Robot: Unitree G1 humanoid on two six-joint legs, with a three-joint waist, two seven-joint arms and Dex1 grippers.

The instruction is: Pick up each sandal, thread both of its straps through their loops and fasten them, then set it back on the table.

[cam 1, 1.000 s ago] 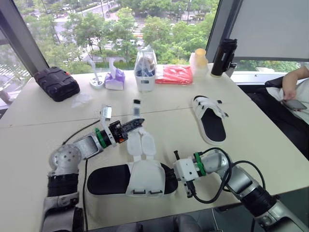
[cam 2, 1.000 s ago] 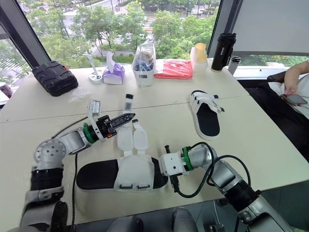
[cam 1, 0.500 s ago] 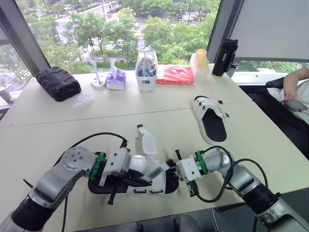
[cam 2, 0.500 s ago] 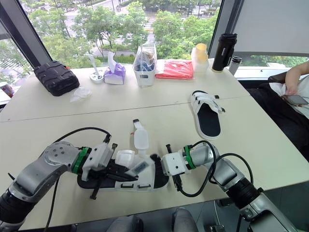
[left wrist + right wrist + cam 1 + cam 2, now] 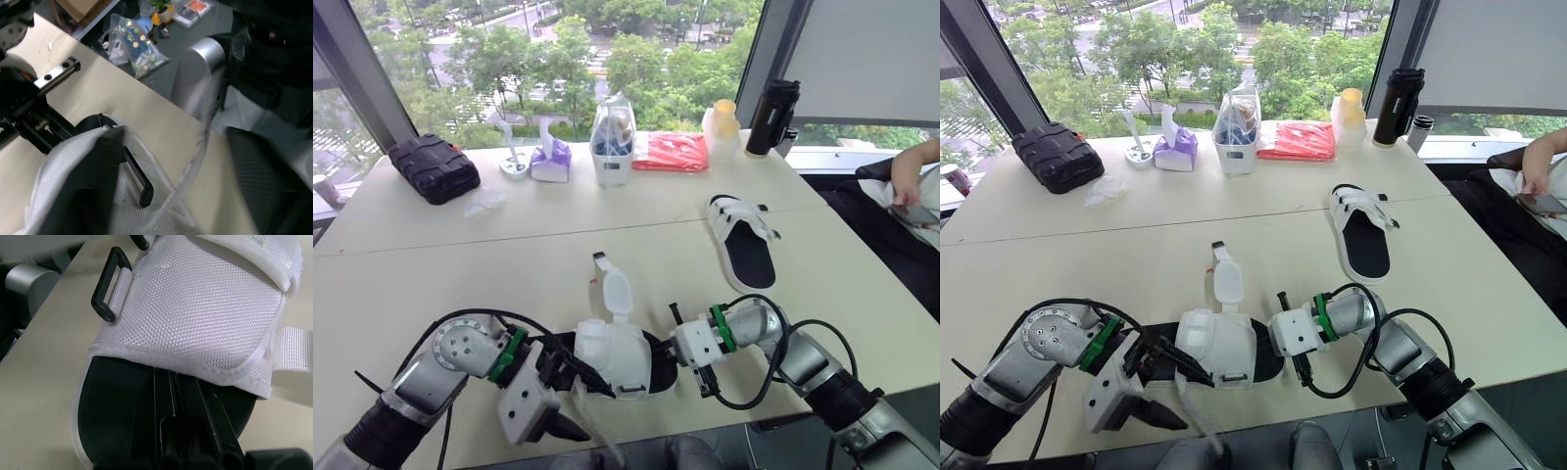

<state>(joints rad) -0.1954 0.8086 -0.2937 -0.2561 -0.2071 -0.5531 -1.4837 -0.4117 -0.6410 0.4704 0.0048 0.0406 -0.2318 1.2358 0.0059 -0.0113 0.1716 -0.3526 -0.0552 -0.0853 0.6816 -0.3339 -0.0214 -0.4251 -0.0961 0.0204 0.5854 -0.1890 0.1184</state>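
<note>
Woven white fabric over a black footbed: the near sandal point(image 5: 612, 352) looks light, with a fairly stiff sole and limp upper and straps. I judge the sole is the place to steady it and a strap's free end the place to pull. It lies on the table point(image 5: 460, 264) between both grippers. The right gripper point(image 5: 658, 350) is at its toe, fingers point(image 5: 166, 396) drawn together on the footbed; whether they pinch anything I cannot tell. The left gripper point(image 5: 1185, 397) is at the near edge of its upper, jaws spread and seemingly empty. One strap point(image 5: 617, 291) lies loose beyond the upper. The second sandal point(image 5: 744, 245) lies well beyond, clear of the work. The right arm's cable point(image 5: 736, 403) beside the toe could snag.
</note>
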